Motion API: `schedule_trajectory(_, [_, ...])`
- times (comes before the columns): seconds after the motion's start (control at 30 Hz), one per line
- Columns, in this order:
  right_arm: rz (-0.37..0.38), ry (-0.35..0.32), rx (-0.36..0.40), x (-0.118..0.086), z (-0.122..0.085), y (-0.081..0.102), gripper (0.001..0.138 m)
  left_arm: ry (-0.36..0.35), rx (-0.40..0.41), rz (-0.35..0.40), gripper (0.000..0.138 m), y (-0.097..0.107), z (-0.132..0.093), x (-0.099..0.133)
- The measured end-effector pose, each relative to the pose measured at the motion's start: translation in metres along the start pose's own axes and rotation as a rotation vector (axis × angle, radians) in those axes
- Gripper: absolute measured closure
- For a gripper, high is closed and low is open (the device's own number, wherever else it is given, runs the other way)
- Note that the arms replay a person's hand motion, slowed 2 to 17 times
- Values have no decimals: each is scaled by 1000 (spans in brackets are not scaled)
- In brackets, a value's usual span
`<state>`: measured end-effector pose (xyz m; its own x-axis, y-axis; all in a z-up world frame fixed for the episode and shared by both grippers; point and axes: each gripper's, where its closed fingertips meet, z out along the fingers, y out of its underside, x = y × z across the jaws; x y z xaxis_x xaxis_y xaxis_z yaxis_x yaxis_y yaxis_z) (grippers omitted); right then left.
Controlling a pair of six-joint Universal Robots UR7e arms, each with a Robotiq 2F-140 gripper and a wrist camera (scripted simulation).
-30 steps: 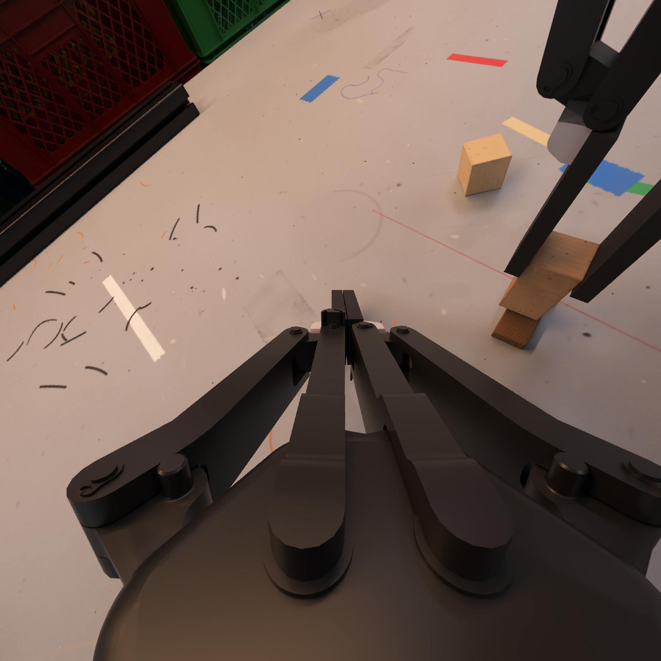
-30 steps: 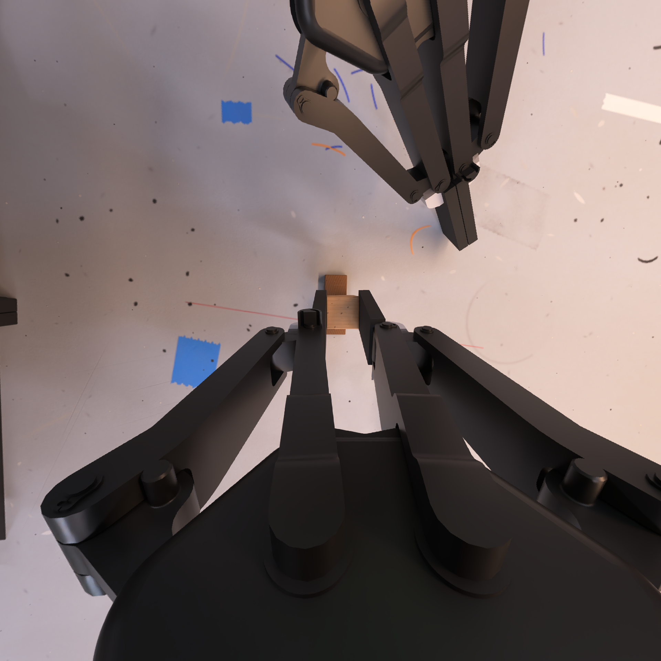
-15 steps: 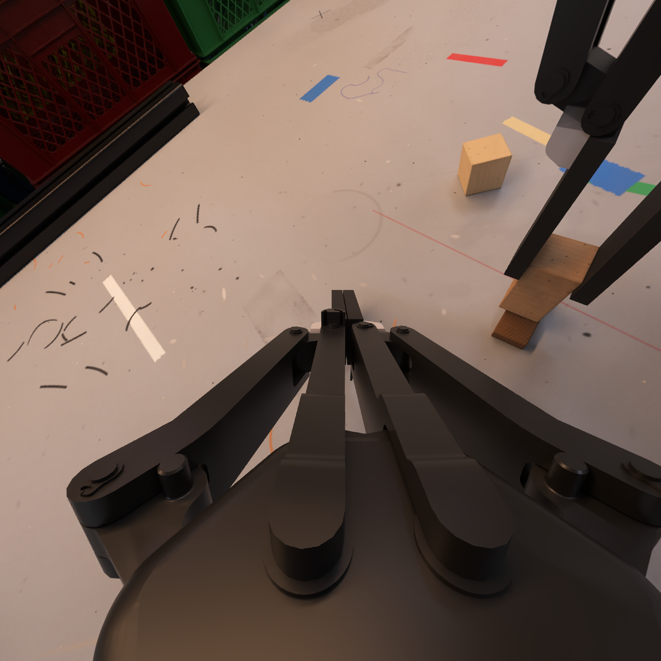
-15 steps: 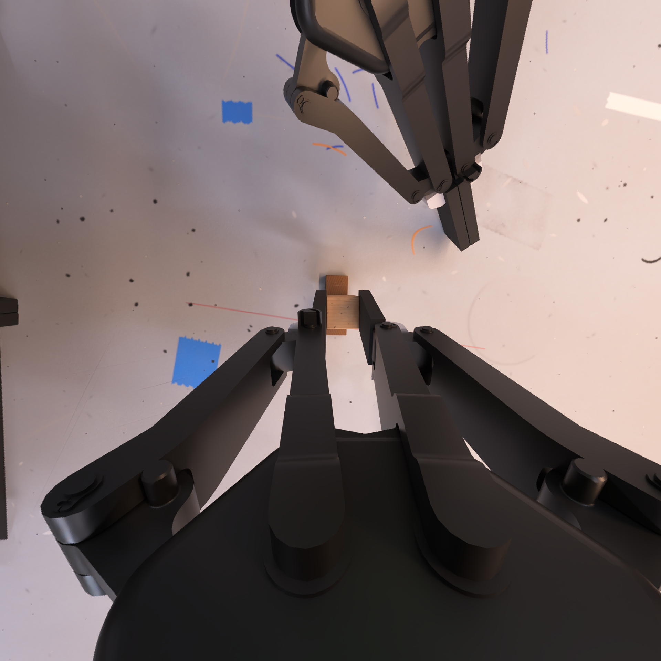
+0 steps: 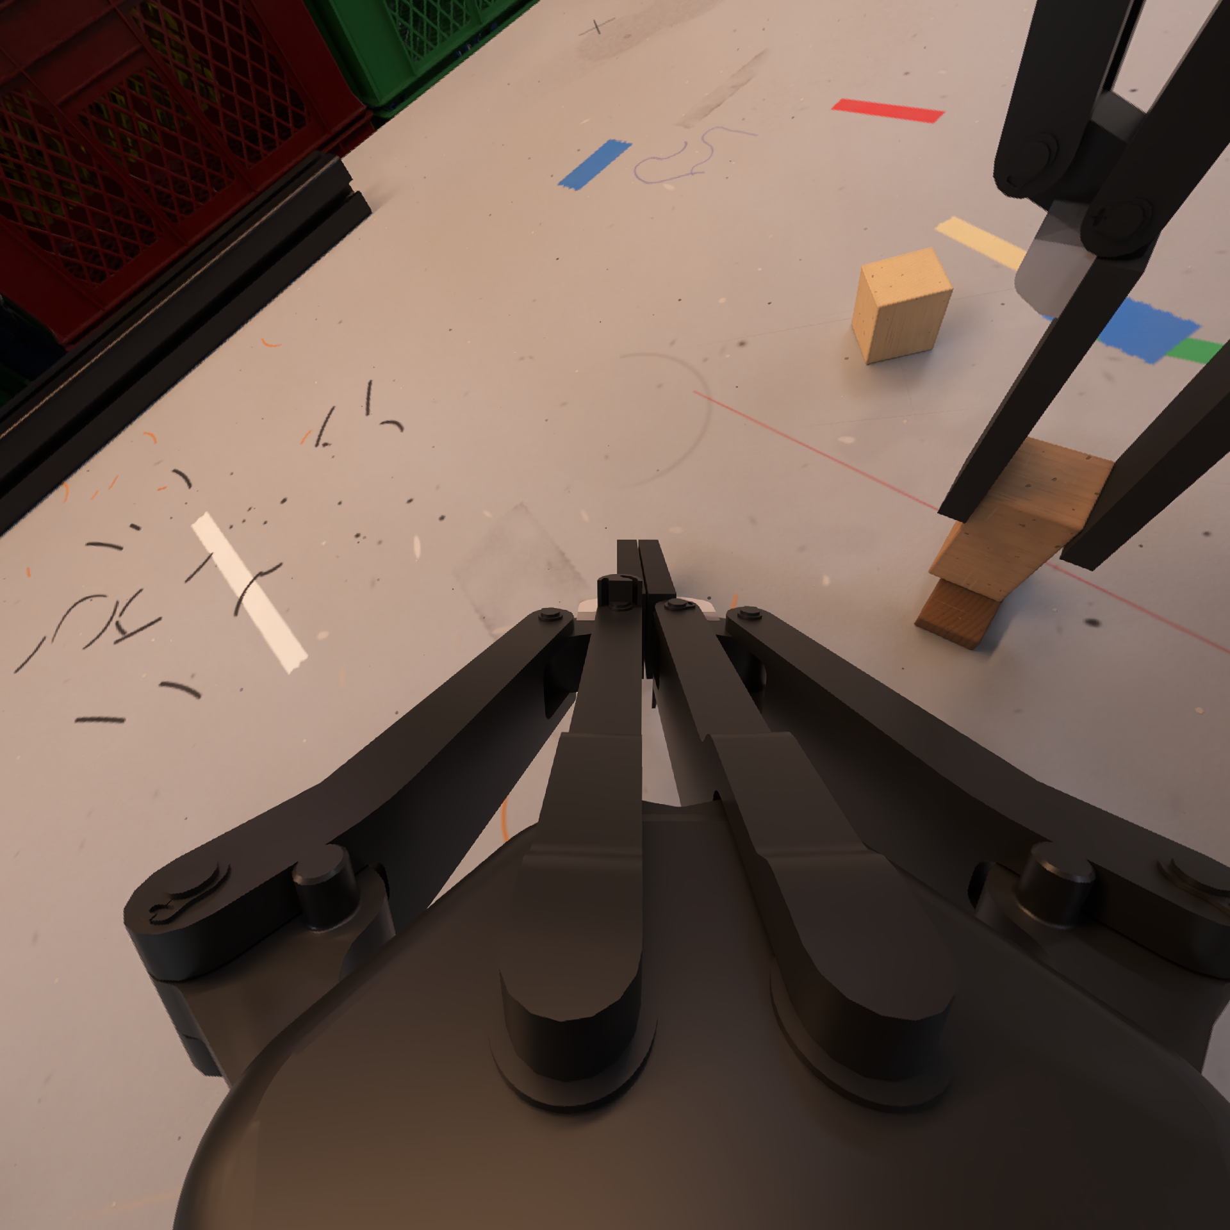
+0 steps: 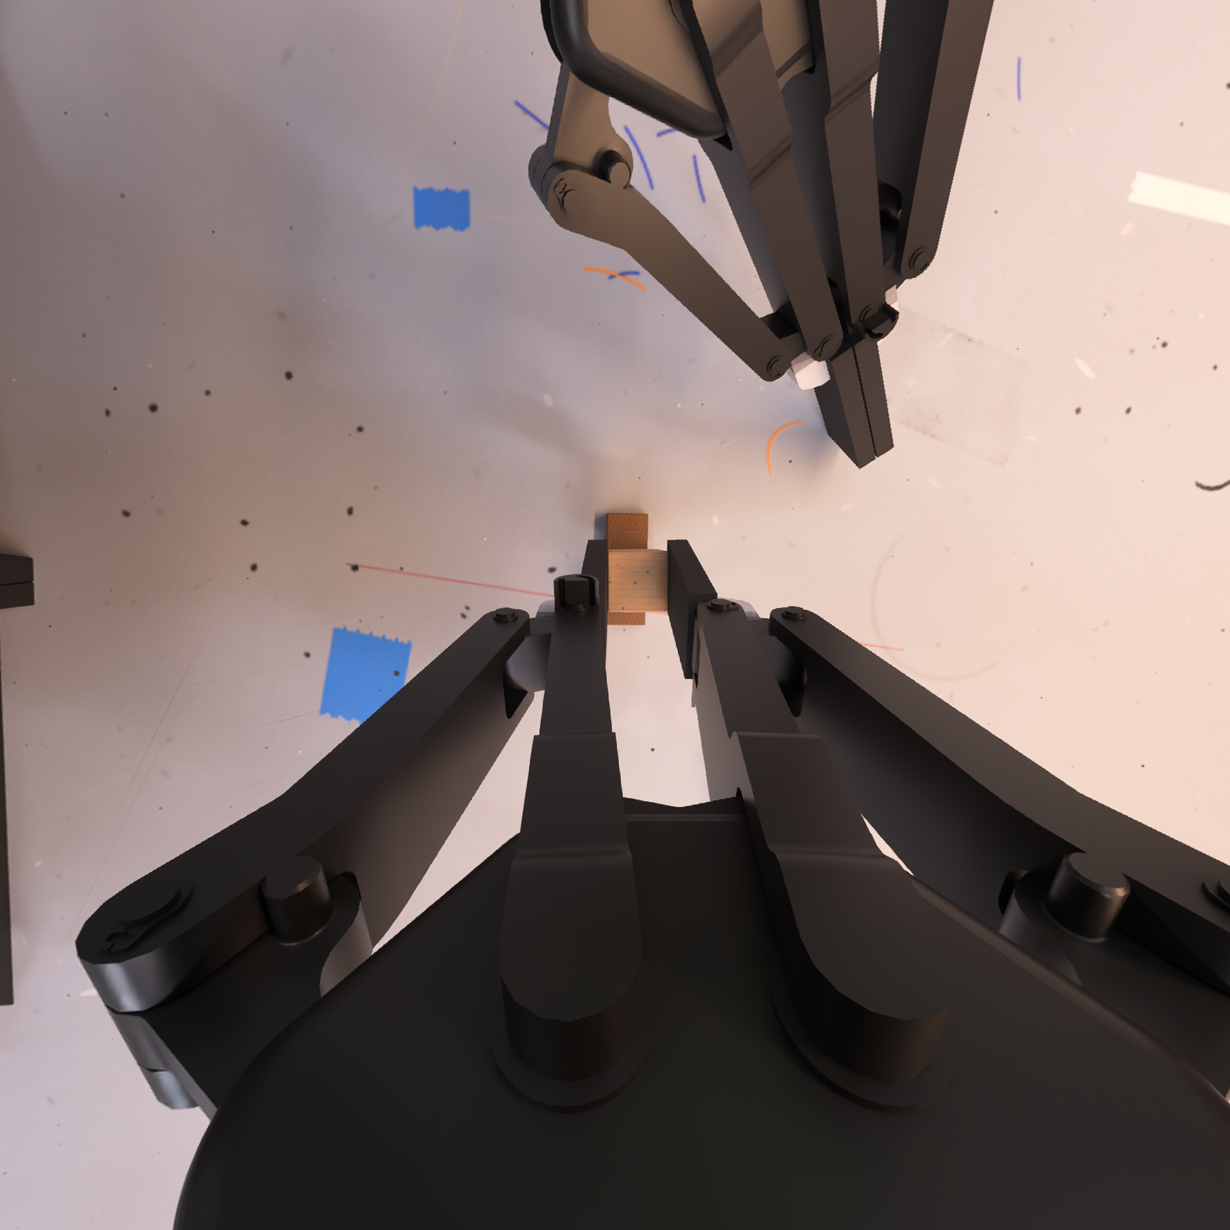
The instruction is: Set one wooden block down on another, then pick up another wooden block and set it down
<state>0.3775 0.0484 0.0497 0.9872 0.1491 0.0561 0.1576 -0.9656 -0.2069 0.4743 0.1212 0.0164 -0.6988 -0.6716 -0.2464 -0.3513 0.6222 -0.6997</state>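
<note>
The right gripper (image 6: 637, 576) points straight down over the stack, its two fingers narrowed onto a pale wooden block (image 6: 637, 580), one finger pressed to each side. That pale block sits crosswise on top of a darker, flatter wooden block (image 6: 627, 529), whose ends poke out past it on the table (image 6: 200, 399). From the left wrist view the same pale block (image 5: 1018, 526) looks tilted on the darker block (image 5: 955, 615), and whether it rests fully on it or is a touch lifted cannot be told. The left gripper (image 5: 637, 566) hovers near the stack with its fingers pressed together, nothing between them; it shows again, tips closed, just beyond the stack in the right wrist view (image 6: 858, 426). Past the stack, well apart from it, a light wooden cube (image 5: 902, 305) stands alone on the table. Farther from the stack still, a red crate (image 5: 133, 153) and a green crate (image 5: 412, 40) sit at the table's edge.
</note>
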Motion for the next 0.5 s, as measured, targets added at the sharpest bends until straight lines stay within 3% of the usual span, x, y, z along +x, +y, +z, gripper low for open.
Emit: schedule_trajectory(0.5, [9,-4,4,1,0,0,115,0,0,-1,138,0,0,0])
